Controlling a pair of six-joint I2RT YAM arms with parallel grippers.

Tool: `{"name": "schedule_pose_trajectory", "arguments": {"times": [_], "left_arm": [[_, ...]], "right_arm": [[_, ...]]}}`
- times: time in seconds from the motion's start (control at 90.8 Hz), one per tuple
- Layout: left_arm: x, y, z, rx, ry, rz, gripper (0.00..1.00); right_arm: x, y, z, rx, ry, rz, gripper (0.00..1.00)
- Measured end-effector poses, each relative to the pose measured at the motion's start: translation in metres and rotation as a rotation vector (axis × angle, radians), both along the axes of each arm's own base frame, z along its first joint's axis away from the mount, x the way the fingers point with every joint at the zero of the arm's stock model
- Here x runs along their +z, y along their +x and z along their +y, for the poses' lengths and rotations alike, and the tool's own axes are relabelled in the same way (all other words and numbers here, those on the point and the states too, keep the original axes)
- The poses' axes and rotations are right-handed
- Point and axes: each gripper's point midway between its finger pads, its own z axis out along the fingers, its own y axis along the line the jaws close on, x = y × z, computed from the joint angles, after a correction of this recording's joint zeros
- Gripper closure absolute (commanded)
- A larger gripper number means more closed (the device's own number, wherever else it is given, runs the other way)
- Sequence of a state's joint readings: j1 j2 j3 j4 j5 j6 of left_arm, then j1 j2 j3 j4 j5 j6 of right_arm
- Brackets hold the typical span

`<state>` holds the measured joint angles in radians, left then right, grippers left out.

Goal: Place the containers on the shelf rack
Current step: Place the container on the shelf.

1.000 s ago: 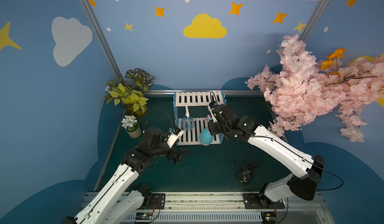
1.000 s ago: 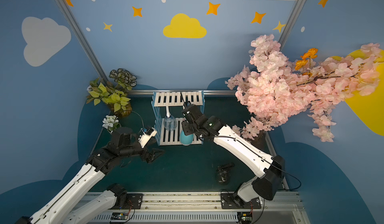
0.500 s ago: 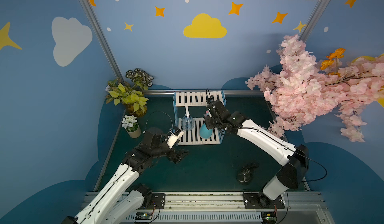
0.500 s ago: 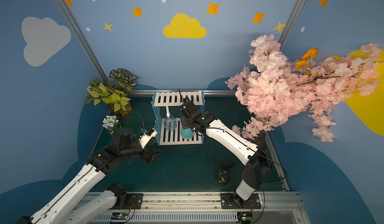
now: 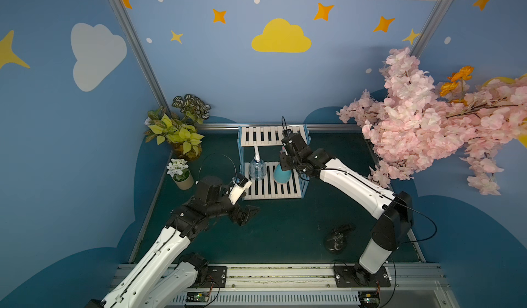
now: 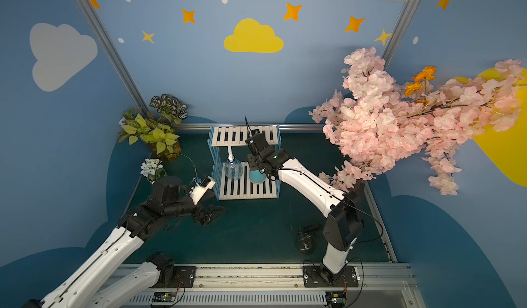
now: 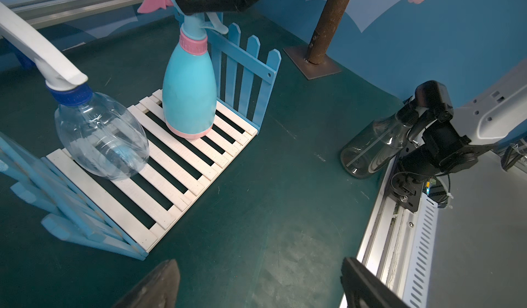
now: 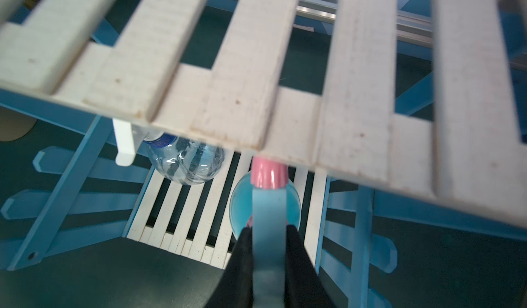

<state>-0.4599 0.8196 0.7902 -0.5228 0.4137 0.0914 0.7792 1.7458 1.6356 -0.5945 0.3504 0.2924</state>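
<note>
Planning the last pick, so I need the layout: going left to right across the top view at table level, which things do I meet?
pot of white flowers → clear bottle → teal bottle → dark bottle → pink blossom tree

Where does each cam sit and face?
Top views: high over the front rail, looking down at the shelf rack; left arm and right arm show.
Left wrist: on the left arm, facing the lower shelf and dark bottle; open left gripper shows.
Right wrist: on the right arm, looking down past the upper shelf; right gripper shut on the teal bottle.
Shared by all: teal bottle beside clear bottle.
</note>
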Motion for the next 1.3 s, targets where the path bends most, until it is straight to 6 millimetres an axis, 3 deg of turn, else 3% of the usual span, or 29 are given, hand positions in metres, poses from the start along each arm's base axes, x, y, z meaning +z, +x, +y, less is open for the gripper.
{"name": "schedule_pose_trajectory", "arguments": {"times": [0.33, 0.98, 1.299], "left_arm": [[0.0, 0.0, 0.0, -0.005, 0.003, -0.009, 0.07], [0.002, -0.001, 0.001, -0.005, 0.004, -0.02, 0.07], [0.0, -0.002, 0.002, -0.006, 0.006, -0.02, 0.07]], "right_arm": [[0.002, 0.014, 0.002, -0.019, 0.001, -0.047, 1.0], [-0.018, 0.032, 0.003, -0.045, -0.021, -0.042, 1.0], [-0.019, 0.038, 0.004, -0.061, -0.009, -0.041, 0.86]]}}
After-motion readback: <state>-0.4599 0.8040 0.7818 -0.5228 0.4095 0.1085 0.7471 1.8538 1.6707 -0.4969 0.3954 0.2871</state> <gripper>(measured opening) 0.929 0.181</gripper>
